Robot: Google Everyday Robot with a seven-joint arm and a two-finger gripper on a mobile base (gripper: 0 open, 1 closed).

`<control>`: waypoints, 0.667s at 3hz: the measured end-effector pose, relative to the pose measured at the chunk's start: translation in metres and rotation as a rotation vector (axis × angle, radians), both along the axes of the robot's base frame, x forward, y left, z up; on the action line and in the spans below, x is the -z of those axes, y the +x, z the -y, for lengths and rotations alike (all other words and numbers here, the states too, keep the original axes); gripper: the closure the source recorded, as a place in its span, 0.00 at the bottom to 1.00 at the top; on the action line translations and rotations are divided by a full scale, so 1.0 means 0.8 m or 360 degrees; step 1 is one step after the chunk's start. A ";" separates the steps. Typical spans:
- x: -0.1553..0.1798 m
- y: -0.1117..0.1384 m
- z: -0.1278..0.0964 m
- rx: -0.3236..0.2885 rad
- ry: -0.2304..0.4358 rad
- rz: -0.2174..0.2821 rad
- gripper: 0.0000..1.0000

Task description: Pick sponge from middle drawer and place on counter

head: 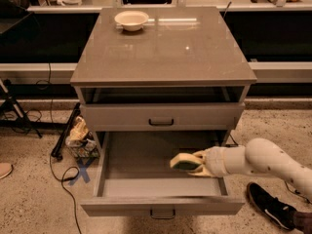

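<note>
The bowl [131,19] sits on the counter [185,52] near its rear-left corner. Under the counter's front edge is the upper drawer front [195,116]; below it the middle drawer [136,160] stands pulled out forward. Over its right half the gripper [197,164], reaching from the right, clasps the sponge [184,162].

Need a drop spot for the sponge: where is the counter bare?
The counter is bare across its front, middle and right; only the bowl crowds the far-left corner. The gripper holds the sponge over the right side of the middle drawer; its left floor is bare.
</note>
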State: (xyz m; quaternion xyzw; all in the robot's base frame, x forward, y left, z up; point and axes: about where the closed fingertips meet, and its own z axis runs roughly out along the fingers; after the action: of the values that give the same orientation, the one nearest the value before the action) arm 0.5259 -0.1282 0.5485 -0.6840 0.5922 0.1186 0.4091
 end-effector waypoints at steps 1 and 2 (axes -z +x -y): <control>0.009 -0.003 0.015 0.0049 -0.0011 -0.0013 1.00; -0.048 0.009 0.014 0.0054 0.0018 0.0161 1.00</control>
State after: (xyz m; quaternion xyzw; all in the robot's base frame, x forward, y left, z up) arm 0.5333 -0.1392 0.5867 -0.6766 0.5816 0.0804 0.4443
